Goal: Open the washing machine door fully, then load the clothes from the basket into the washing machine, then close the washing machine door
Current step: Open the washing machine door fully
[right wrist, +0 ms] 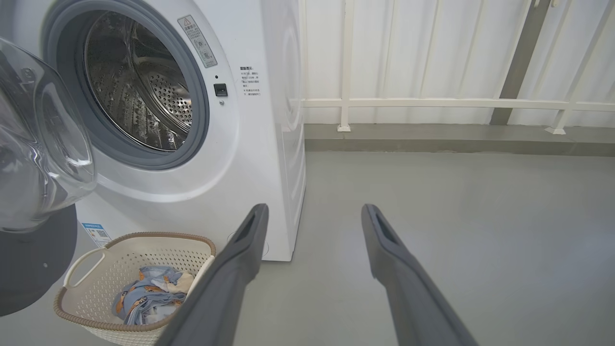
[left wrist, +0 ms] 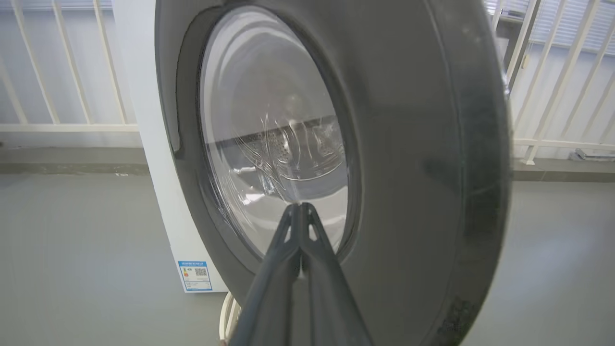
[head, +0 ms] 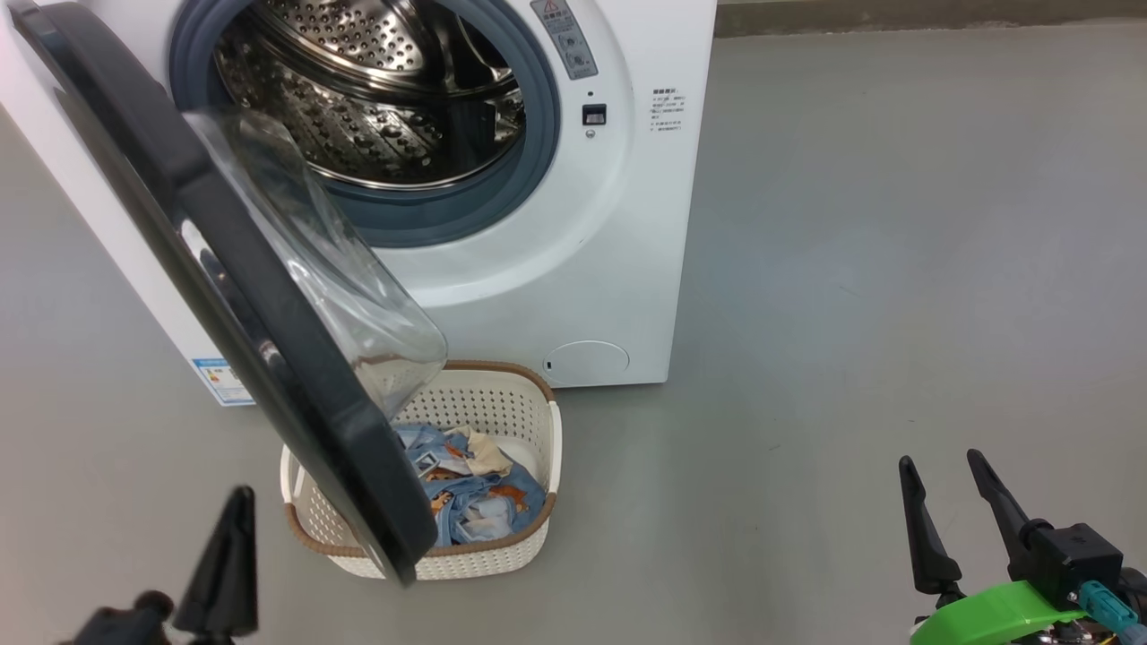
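The washing machine [head: 627, 224] stands with its steel drum [head: 376, 90] exposed. Its black door [head: 296, 376] is swung out at an angle, and the clear glass bowl overhangs the basket [head: 538, 394]. The blue bear-print clothes [head: 475, 493] lie inside the basket. My left gripper [head: 240, 497] is shut, low on the left, on the outer side of the door. In the left wrist view its joined tips [left wrist: 300, 206] point at the door's window [left wrist: 269, 144]. My right gripper [head: 940, 459] is open and holds nothing, well to the right of the basket.
The door's lower edge hangs over the left half of the basket [right wrist: 144, 235], hiding part of it. Open grey floor [head: 896, 269] stretches to the right of the machine. A white railing [right wrist: 432, 103] and a low kerb run behind.
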You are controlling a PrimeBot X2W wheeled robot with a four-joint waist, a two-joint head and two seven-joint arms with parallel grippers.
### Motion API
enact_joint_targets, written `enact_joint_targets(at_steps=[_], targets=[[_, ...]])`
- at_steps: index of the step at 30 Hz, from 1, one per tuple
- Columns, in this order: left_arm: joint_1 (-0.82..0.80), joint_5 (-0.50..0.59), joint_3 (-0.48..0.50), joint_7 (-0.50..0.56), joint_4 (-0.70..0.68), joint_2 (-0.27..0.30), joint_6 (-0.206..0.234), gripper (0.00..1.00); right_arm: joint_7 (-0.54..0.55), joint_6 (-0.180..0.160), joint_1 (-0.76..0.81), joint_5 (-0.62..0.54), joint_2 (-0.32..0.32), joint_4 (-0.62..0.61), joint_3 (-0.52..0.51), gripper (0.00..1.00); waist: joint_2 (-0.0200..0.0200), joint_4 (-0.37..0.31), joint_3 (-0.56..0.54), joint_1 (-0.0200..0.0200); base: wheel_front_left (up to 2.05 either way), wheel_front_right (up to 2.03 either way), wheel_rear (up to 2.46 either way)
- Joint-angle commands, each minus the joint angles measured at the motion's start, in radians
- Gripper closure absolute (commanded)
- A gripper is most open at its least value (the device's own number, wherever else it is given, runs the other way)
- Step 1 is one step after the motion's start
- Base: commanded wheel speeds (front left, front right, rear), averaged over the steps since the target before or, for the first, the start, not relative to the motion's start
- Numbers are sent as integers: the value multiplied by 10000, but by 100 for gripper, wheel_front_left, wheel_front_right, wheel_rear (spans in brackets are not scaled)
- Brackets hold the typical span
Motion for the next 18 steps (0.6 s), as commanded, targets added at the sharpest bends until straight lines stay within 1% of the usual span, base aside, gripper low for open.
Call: enact_joint_targets(at_steps=[1, 7, 11, 14, 18], targets=[[-323, -57, 484, -84, -602, 83, -31, 100, -49, 16, -390, 86, -55, -232, 178, 0, 0, 7, 2, 1, 0, 0, 0], [-661, 182, 993, -84, -2617, -6, -31, 100, -49, 16, -370, 121, -55, -190, 180, 0, 0, 14, 0, 1, 0, 0, 0], [-1057, 336, 966, -84, -4125, -2, -31, 100, -49, 16, -378, 137, -55, -202, 205, 0, 0, 4, 11, 1, 0, 0, 0], [-1332, 391, 611, -84, -4961, 81, -31, 100, -49, 16, -381, 148, -55, -203, 226, 0, 0, -14, 26, 1, 0, 0, 0], [-1611, 482, -270, -84, -5682, 287, -31, 100, -49, 16, -386, 172, -55, -172, 264, 0, 0, -57, 48, 1, 0, 0, 0]])
